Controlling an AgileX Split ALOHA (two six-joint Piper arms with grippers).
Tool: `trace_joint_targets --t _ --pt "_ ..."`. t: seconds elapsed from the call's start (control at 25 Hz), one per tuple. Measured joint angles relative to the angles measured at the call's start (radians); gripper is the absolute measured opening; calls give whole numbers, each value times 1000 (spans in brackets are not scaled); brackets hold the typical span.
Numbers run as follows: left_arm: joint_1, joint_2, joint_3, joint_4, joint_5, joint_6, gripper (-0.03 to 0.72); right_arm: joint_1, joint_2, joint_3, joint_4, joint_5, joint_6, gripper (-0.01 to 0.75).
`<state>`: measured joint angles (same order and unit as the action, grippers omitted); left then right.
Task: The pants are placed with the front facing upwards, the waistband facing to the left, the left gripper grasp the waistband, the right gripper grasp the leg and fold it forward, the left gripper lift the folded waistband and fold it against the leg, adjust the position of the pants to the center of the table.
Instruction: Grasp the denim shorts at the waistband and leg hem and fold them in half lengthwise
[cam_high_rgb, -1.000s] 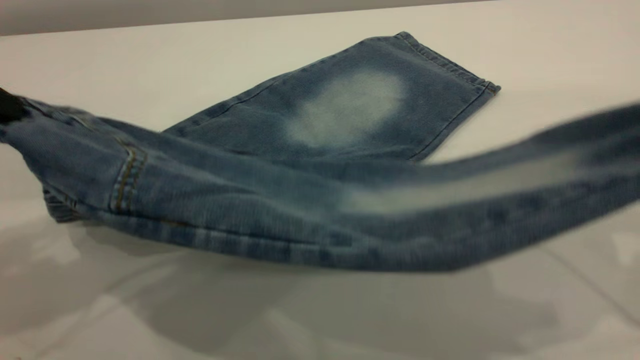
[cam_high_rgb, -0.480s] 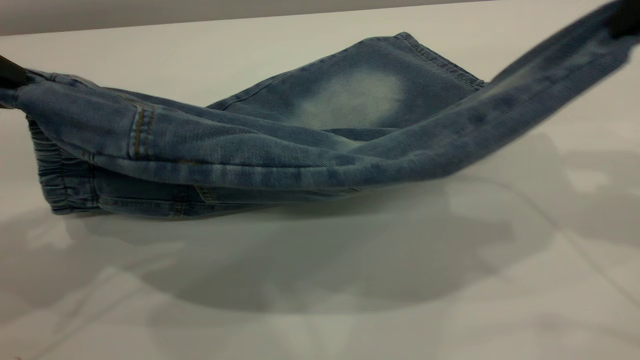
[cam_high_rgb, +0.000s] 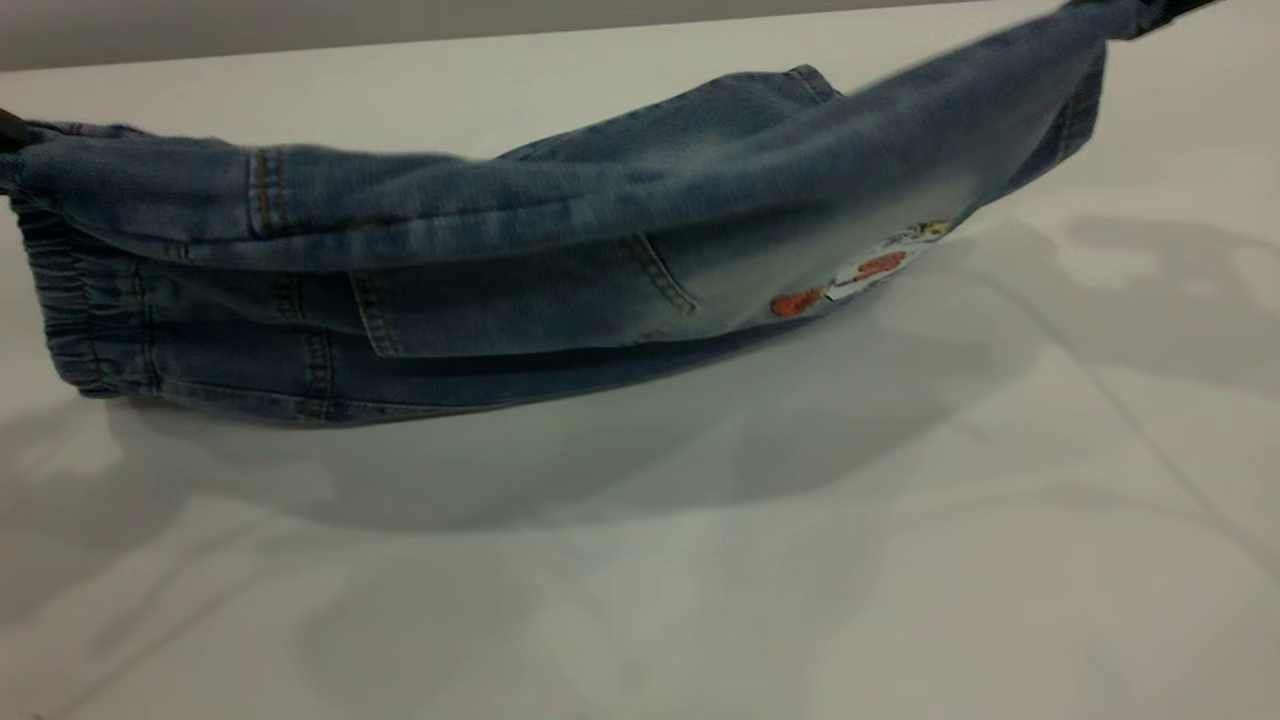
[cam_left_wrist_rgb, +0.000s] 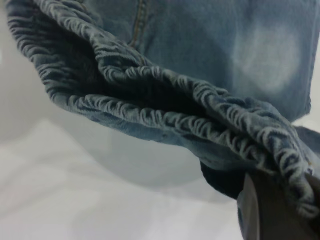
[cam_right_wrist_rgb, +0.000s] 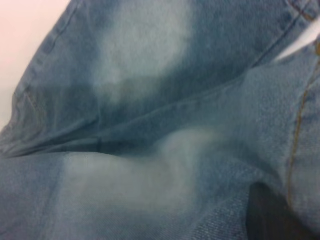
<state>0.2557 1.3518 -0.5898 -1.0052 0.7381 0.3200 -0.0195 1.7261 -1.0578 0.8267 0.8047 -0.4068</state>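
Raised higher than half a second ago, the leg now sweeps over the rest of the pants, its cartoon print turned into the exterior view above the table. At that view's edges, the left gripper pinches the waistband; the right gripper is barely visible. Only the left wrist view shows a finger clamped on gathered elastic, while the right wrist view shows a dark finger against faded denim.

A big, smooth, shiny white table top fills most of the view. Soft grey shadows lie on it. Behind its far edge is a plain grey wall.
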Motion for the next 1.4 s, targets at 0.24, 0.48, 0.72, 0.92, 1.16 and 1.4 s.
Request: trace_joint_targets --t 0.24,0.48,0.72,0.92,1.16,1.4 --pt "0 77 0 -77 -63 18 112 0 83 -75 45 16 -15 15" --pt "0 184 0 -238 -79 121 112 0 136 -125 63 26 -15 15" --pt "0 289 -1 -436 -90 261 112 36 203 -190 93 27 -23 15" --pt "2 315 -1 -540 -115 315 112 93 274 -277 93 27 -9 15" --pt "2 315 -1 -606 -195 316 112 110 370 -401 92 40 18 15" --pt "2 313 -1 -646 -260 316 112 110 436 -479 91 47 32 15"
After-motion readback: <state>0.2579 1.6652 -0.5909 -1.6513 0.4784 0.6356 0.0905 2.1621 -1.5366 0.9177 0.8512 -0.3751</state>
